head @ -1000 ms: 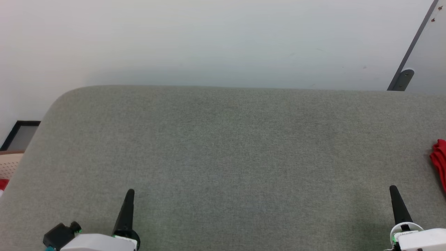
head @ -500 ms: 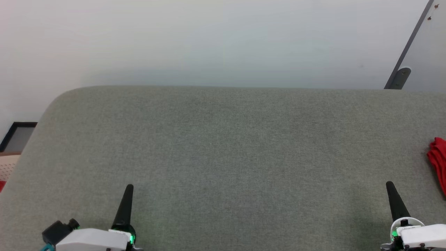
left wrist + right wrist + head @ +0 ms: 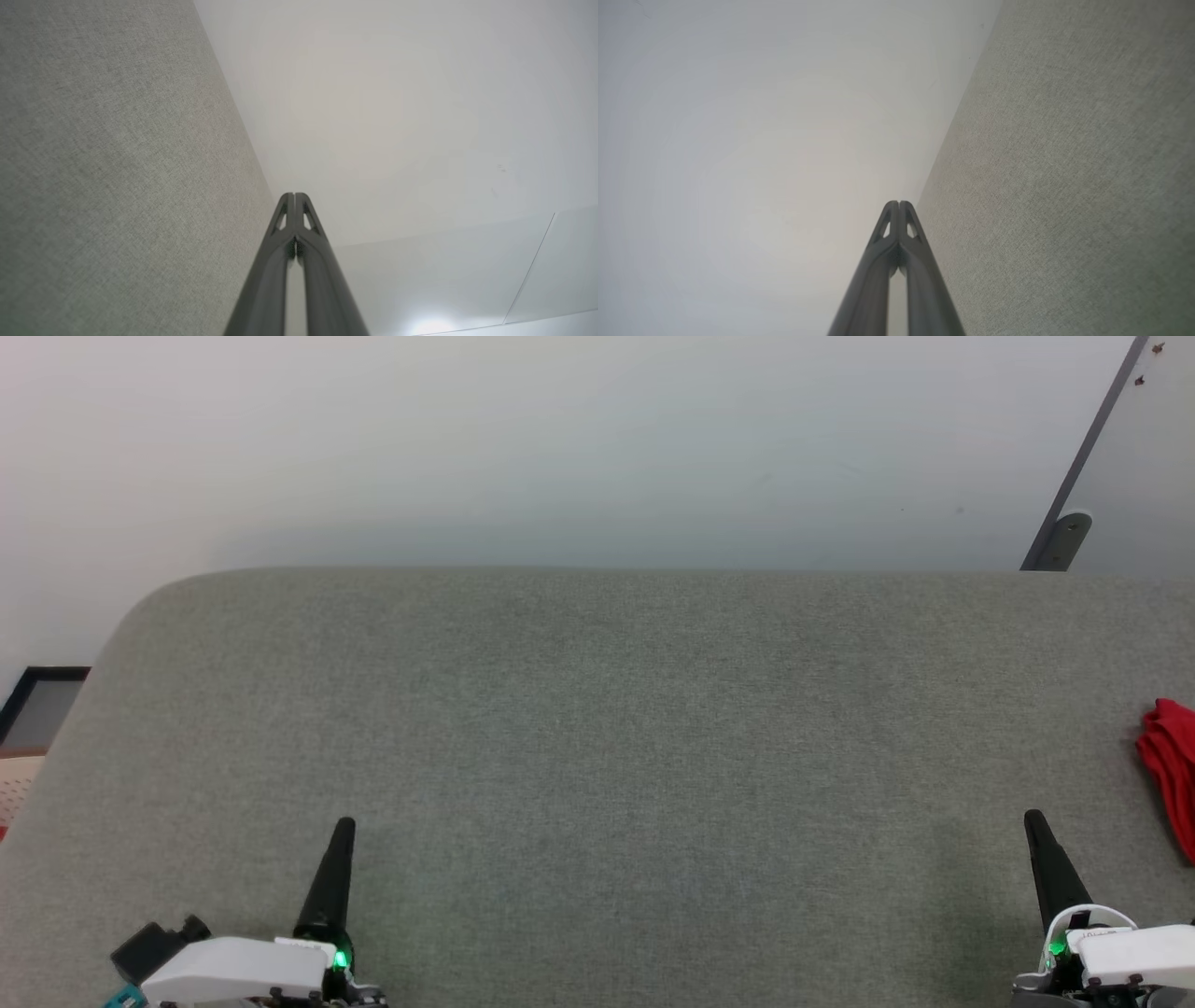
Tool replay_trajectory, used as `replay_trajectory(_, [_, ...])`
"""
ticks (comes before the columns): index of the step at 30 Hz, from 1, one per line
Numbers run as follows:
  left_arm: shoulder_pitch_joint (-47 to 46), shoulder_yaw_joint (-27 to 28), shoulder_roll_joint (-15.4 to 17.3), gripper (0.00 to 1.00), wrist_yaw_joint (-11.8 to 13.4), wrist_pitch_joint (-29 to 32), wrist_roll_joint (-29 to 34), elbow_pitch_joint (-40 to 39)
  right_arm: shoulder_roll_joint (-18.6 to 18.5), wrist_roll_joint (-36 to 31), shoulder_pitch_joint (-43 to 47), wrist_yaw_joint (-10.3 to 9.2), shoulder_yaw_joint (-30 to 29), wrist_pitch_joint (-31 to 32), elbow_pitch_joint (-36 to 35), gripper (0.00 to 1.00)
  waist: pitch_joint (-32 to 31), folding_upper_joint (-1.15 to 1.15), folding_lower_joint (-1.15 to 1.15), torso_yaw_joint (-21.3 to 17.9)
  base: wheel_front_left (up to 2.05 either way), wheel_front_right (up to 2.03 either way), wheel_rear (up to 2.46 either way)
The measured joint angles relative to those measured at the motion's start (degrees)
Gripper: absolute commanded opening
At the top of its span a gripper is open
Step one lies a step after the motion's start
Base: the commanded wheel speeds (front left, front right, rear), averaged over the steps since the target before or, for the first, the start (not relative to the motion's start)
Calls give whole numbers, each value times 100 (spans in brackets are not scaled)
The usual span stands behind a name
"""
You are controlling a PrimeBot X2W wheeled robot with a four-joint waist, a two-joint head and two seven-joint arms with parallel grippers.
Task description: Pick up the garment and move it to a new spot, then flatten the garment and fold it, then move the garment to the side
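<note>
A bunched red piece of the garment (image 3: 1172, 770) lies at the far right edge of the head view, cut off by the frame. My right gripper (image 3: 1033, 819) stands at the lower right, a short way left of that red cloth and apart from it, fingers together and empty. At the lower left my left gripper (image 3: 344, 825) is far from the garment, also shut with nothing in it. Each wrist view shows its own gripper, left (image 3: 295, 196) and right (image 3: 899, 203), with tips pressed together against the pale wall.
A wide grey fabric-covered surface (image 3: 607, 709) spreads before me, rounded at its far left corner. A white wall (image 3: 560, 439) rises behind it. A slanted grey panel edge with a bracket (image 3: 1064, 537) stands at the upper right. A dark frame (image 3: 37, 705) sits at the left edge.
The whole head view has shifted a little left and up as the camera moved. Both grippers stay shut.
</note>
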Motion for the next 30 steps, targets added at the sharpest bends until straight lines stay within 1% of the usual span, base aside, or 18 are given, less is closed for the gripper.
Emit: replay_trajectory(30, [-227,215,-110,0,0,366,-1129,145,111,1099,-220,-1,-22,315,115,0,26,0,0,-131,0,0,0])
